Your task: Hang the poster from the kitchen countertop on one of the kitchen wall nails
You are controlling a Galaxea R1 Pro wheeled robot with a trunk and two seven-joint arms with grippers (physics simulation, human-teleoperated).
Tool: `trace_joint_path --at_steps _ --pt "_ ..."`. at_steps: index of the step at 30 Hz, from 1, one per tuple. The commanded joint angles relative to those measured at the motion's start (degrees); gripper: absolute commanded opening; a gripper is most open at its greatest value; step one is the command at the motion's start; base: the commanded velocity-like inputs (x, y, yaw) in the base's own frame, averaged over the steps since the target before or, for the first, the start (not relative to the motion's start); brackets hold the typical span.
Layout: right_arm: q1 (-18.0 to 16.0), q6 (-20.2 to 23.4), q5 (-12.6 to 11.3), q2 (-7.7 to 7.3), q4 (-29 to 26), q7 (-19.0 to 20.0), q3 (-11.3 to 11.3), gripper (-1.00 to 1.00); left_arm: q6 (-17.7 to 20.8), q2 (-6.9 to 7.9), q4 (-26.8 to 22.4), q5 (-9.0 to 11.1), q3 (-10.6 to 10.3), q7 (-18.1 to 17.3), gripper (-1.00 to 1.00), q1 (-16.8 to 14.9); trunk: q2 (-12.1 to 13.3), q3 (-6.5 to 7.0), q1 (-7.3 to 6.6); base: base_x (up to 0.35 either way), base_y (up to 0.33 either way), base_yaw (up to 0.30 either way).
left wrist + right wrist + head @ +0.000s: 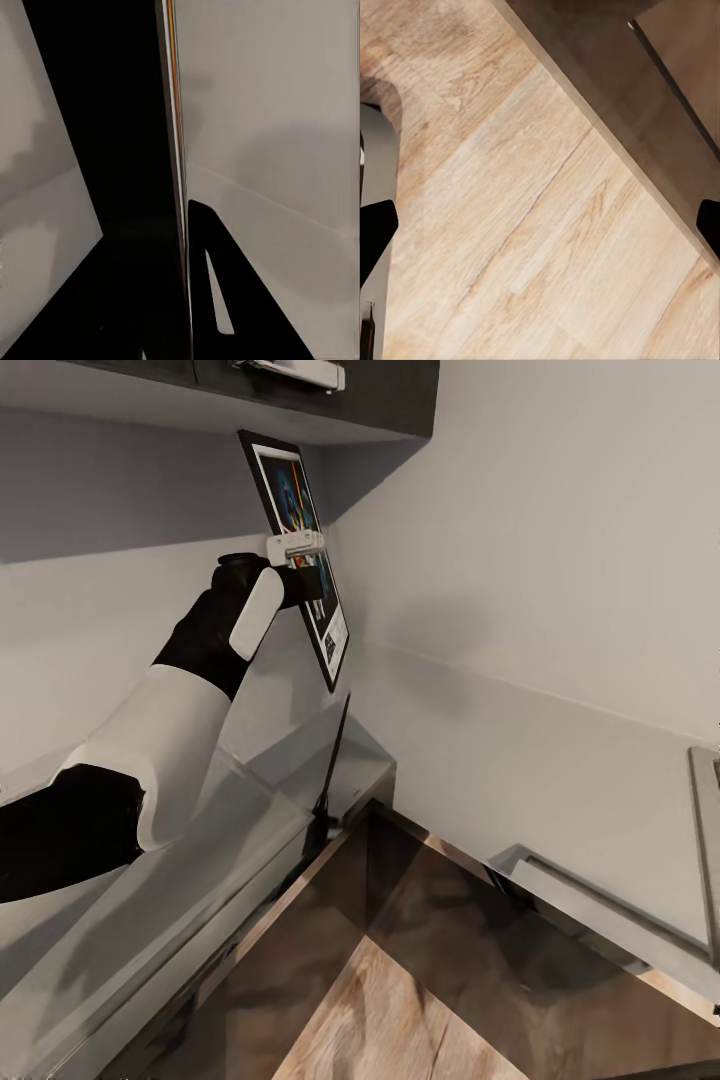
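Left gripper [305,560] clamped on poster [297,510], raised in wall corner above countertop [560,780], right gripper [540,225] spread wide over wood floor [532,225]

Our left arm [170,740] alternates glossy white shells with matte black joint sections, ending in a black wrist, a small white bracket and flat black fingers [217,300], one pierced by a narrow slot.

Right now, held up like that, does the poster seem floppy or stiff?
Probably stiff: the poster stays flat though the left gripper grips it at one spot only. Likely light, as one arm holds it aloft. Its thin edge between the jaws suggests it could twist or slip.
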Motion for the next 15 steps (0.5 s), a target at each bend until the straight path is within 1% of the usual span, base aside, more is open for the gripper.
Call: trace_joint_path --at_steps 1,5,15 --pt "0.03 0.21 0.31 -0.02 -0.10 -0.60 0.41 1.00 0.17 0.03 -0.06 0.48 -0.20 0.65 -1.00 -0.03 -0.02 0.06 0.00 -0.068 0.000 0.000" --pt "0.03 0.21 0.31 -0.02 -0.10 -0.60 0.41 1.00 0.17 0.03 -0.07 0.48 -0.24 0.65 -1.00 -0.03 -0.02 0.44 0.00 -0.171 0.000 0.000" --pt "0.03 0.21 0.31 -0.02 -0.10 -0.60 0.41 1.00 0.25 0.03 -0.32 0.48 -0.15 0.56 -1.00 -0.03 -0.02 1.38 0.00 -0.019 0.000 0.000"
